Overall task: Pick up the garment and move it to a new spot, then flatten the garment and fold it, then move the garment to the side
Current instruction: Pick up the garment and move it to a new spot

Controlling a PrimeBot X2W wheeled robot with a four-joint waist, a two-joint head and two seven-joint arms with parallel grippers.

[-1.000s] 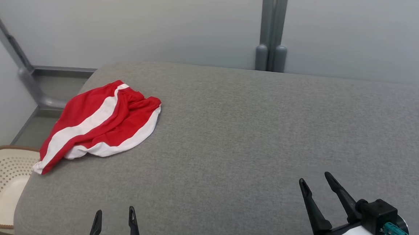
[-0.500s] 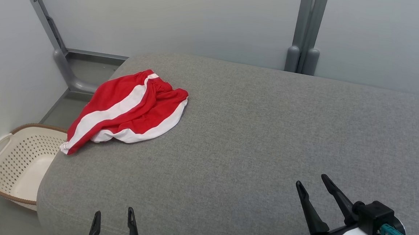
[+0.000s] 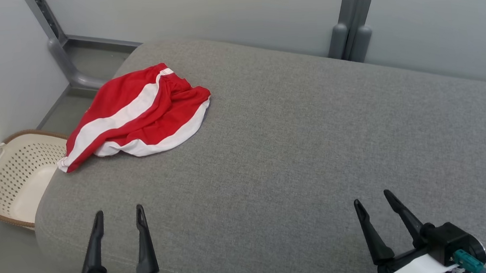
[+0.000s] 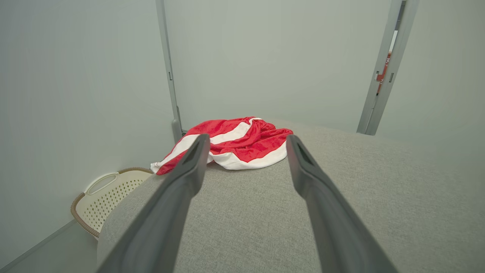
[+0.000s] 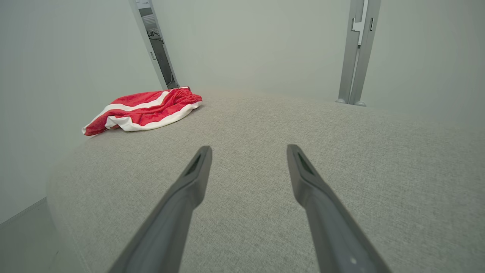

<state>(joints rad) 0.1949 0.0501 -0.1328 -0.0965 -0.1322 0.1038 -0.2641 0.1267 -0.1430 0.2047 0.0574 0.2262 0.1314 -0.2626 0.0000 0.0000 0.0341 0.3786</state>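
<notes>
The red-and-white shorts (image 3: pixel 136 113) lie crumpled well ahead of the left claw (image 3: pixel 119 210), farther from the right claw (image 3: pixel 373 197); both claws gape apart, empty.

Bright, even, shadowless light (wrist views bend at edges).

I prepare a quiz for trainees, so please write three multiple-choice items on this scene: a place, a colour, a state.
1. Where does the garment lie?
A. on the floor
B. on the grey padded surface, far left
C. hung on the wall

2. Its colours?
A. blue and yellow
B. all black
C. red and white

3. The left gripper is:
A. open and empty
B. shut on the garment
C. shut on nothing

1 B: it rests on the padding.
2 C: red cloth, white bands.
3 A: its fingers stand apart, short of the garment.
</notes>
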